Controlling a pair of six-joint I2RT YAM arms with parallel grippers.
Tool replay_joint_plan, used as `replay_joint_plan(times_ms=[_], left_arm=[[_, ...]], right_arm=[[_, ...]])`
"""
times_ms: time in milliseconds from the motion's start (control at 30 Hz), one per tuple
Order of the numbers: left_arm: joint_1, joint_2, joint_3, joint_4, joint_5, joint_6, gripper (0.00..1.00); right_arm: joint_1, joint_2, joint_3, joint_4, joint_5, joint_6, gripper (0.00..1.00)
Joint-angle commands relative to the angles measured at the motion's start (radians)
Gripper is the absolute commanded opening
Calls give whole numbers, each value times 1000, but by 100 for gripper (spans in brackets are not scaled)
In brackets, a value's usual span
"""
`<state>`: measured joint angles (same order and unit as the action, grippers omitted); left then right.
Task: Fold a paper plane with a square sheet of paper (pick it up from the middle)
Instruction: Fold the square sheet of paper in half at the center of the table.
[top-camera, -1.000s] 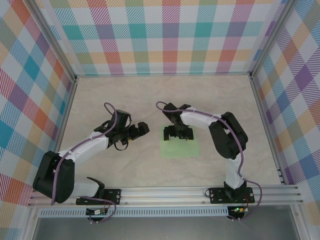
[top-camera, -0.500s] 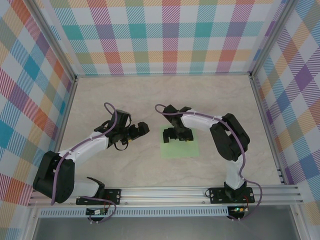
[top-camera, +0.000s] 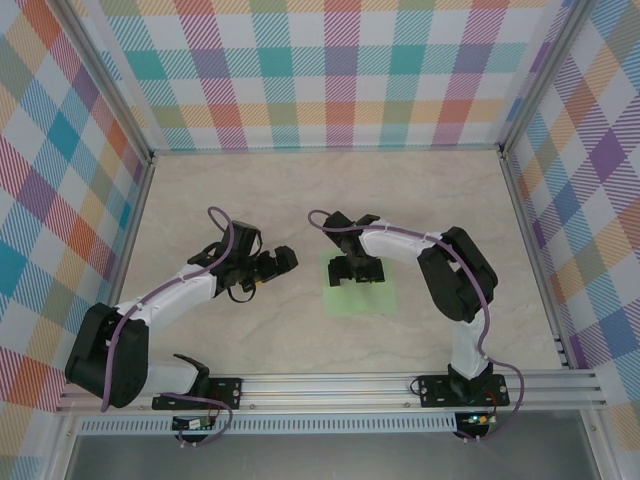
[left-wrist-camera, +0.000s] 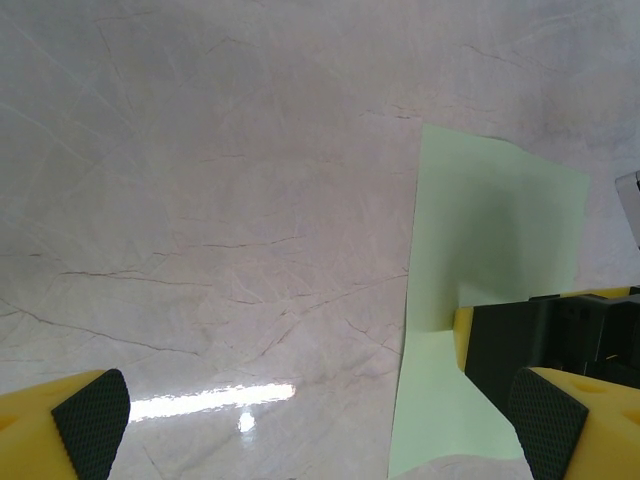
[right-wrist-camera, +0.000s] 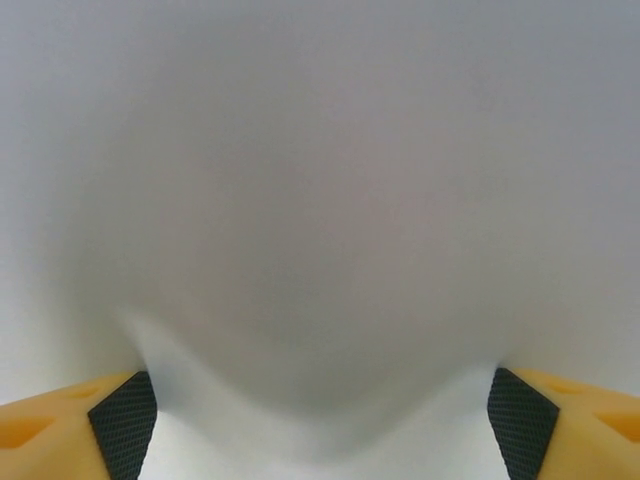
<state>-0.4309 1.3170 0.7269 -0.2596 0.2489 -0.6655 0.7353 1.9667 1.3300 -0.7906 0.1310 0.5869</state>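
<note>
Noting the square sheet of paper (top-camera: 365, 298) lying flat and unfolded on the table (top-camera: 230, 190), a little right of centre, edges roughly parallel to the table's sides. Being square, offering no long axis to favour.

Seeing the right gripper (top-camera: 355, 270) pointing straight down onto the sheet's far half, pads (right-wrist-camera: 125, 425) spread wide. Not managing to tell from the blurred right wrist view whether touching the paper or just above it. Not pinching anything yet.

Seeing the left gripper (top-camera: 281, 259) hanging left of the sheet, apart from it, jaws at full spread, holding nothing.

Judging the right arm much the nearer, directly over the paper, so assigning the pinch to it. Flagging an offset toward the far edge rather than dead on the middle. Expecting to need the thin paper buckling up between the pads for any grip.
</note>
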Motion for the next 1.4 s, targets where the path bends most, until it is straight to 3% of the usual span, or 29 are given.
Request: replay_joint_plan(times_ms=[0, 233, 333, 533, 700, 867, 1133, 1367], left_arm=[[-9, -30, -9, -10, -3, 2, 100], [-9, -40, -8, -47, -10, -1, 100], [-9, -48, -7, -56, -20, 1, 100], [-9, -65, -11, -77, -56, -10, 100], [-3, -75, -15, -92, -87, -41, 100], [21, -91, -38, -36, -22, -101, 100], [23, -86, -73, 106, 85, -177, 100], [21, -99, -96, 143, 128, -192, 100]], right_arm=[[9, 17, -6, 1, -17, 14, 84], [7, 1, 15, -1, -25, 27, 60], [3, -35, 17, 1, -25, 36, 44], [-27, -152, -10, 28, -66, 89, 30], [-60, -289, -105, 218, -277, 157, 30], [-90, -373, -254, 524, -462, 300, 31], [-147, -370, -468, 767, -471, 444, 33], [-166, -388, -569, 768, -433, 445, 35]])
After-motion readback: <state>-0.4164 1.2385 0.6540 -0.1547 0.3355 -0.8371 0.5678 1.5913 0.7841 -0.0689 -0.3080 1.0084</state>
